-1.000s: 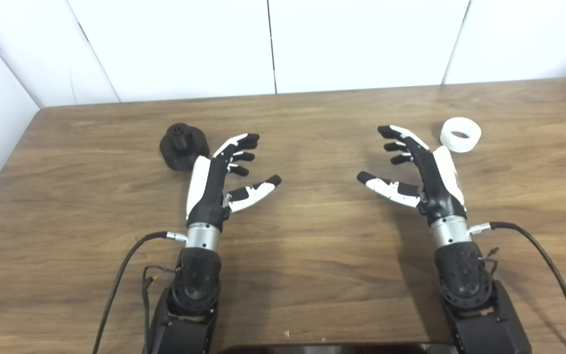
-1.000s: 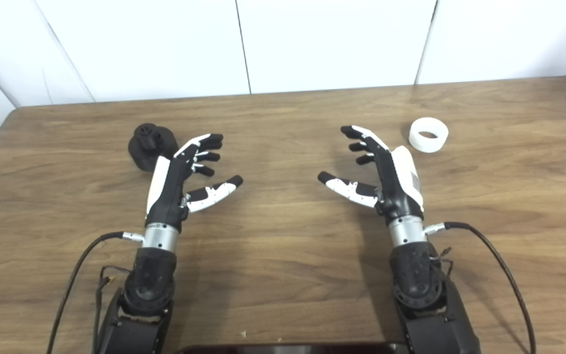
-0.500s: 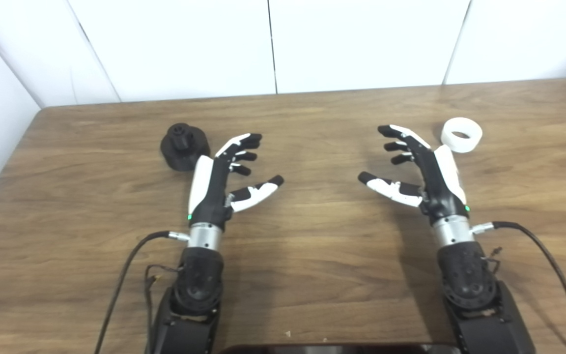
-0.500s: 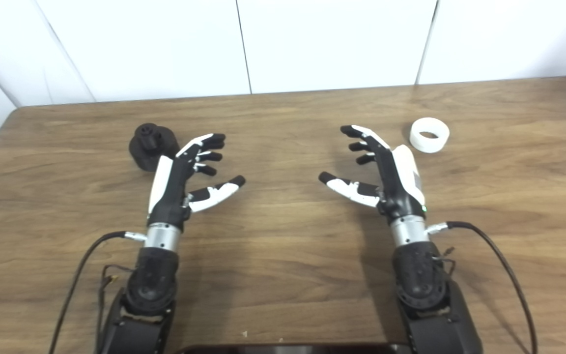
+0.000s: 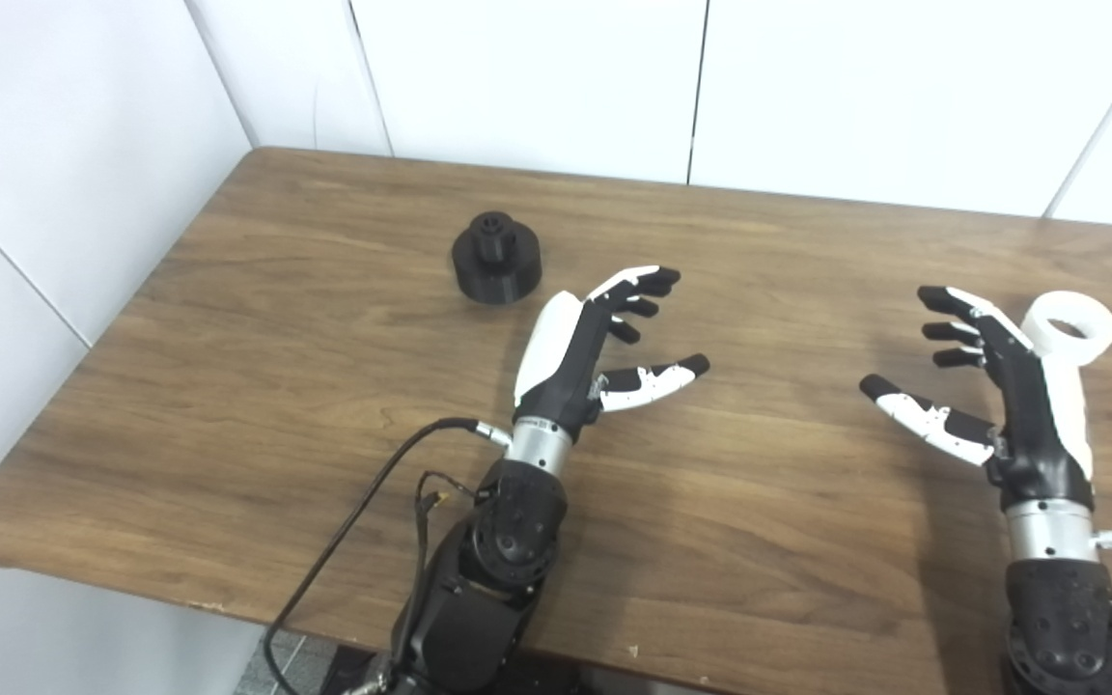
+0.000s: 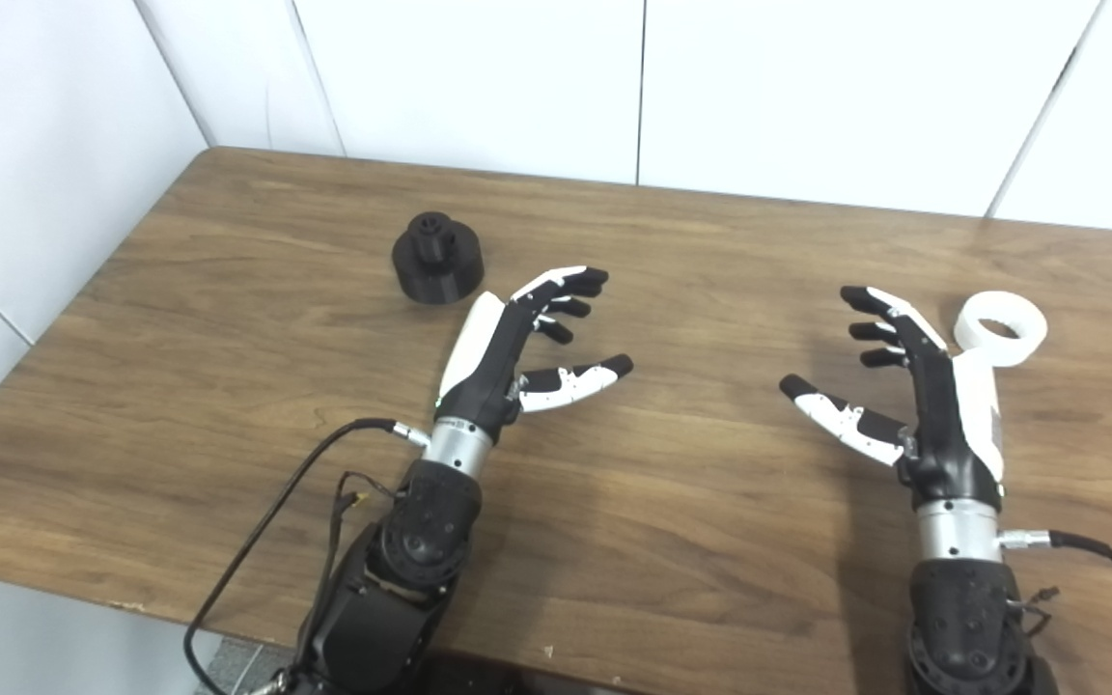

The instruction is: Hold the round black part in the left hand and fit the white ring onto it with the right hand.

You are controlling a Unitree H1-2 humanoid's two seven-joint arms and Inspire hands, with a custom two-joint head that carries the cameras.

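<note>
Wooden table carries both parts, neither held: left hand fingers spread, empty, round black part just beyond it; right hand likewise spread, white ring just behind its back. Risk: ring sits outside the palm, so a careless reach may knock it toward the table edge

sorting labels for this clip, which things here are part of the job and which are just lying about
Part of the job:
- round black part, on the table
- white ring, on the table
- left hand, open
- right hand, open

Just lying about:
- nothing loose; only the table and the arm cables
</note>
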